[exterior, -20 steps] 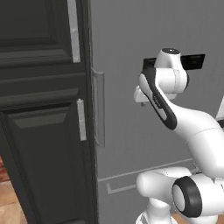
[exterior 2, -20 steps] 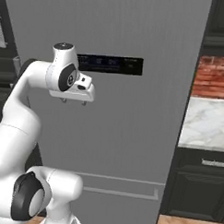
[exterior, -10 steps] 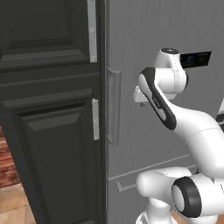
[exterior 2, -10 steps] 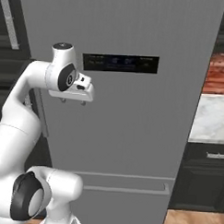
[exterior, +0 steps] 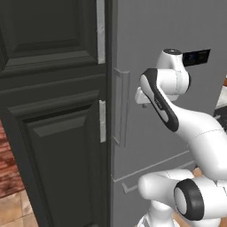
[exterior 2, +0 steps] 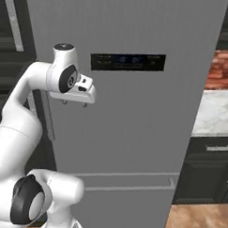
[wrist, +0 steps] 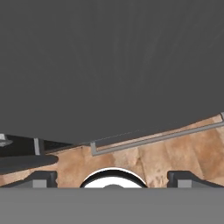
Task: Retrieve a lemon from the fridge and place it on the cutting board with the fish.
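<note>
- Matte grey is the closed door of the fridge [exterior 2: 134,117], seen straight ahead in both base views; its dark display strip [exterior 2: 127,62] sits at about the height of the arm's upper joint.
- A long grey vertical handle [exterior: 120,107] is seen on the fridge's left edge, just beside the black panelled cabinets [exterior: 53,115] with silver handles.
- The gripper [exterior 2: 74,104] is held in front of the fridge door, pointing downward and apart from the handle.
- In the hand view, the fingertips [wrist: 41,178] are seen wide apart with nothing between them, above a wooden floor [wrist: 175,151] and the fridge's lower drawer handle [wrist: 153,139].
- A white marble counter [exterior 2: 219,113] is seen to the right of the fridge.
</note>
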Robot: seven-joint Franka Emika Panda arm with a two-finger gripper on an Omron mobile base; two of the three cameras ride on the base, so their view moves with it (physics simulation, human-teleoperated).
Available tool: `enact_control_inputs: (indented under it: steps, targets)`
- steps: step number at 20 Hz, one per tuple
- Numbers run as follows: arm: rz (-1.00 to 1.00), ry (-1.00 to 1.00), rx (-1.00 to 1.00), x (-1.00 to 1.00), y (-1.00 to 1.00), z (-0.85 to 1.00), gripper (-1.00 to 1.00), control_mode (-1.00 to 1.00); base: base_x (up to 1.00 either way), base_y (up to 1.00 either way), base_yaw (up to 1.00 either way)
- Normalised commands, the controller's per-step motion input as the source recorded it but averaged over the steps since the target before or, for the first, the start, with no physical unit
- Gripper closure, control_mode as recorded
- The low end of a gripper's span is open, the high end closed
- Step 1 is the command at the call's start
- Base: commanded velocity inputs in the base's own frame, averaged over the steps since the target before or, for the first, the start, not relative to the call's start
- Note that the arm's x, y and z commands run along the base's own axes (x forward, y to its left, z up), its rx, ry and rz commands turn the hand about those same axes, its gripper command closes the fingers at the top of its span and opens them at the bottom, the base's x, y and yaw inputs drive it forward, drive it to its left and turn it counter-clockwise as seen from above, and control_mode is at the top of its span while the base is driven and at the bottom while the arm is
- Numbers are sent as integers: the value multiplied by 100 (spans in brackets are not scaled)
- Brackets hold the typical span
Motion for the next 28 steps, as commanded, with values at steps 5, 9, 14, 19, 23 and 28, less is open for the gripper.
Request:
enact_control_inputs:
  steps: [5,9,14,19,23,28]
  targets:
    - [0,0,0,0,0,0,-100,100,-26,41,-20]
    - [0,0,0,0,0,0,-100,100,-20,40,-13]
    - [0,0,0,0,0,0,-100,100,-32,20,-12]
    - [0,0,0,0,0,0,-100,100,-34,8,-5]
    - [0,0,0,0,0,0,-100,100,-28,9,0]
    - [0,0,0,0,0,0,-100,100,-27,17,0]
